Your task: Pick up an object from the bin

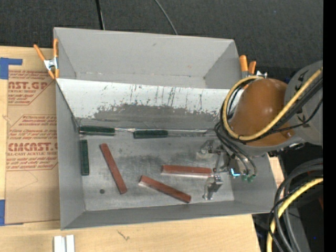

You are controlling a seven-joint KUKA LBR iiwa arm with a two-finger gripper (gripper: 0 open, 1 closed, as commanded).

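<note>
Orange-capped wrist [260, 112] bowed low, jaws spread astride red-brown stick [184, 170]

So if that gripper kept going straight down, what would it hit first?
Most likely the right end of the reddish-brown stick beneath the gripper; depth is unclear, so possibly the bin floor.

Wrist: rounded, glossy orange-brown cover [262, 112]. Yellow and black cables [226, 109] looped around it. Grey arm link [311, 80] at upper right. Gripper [212, 185]: silver metal, small teal light alongside.
</note>
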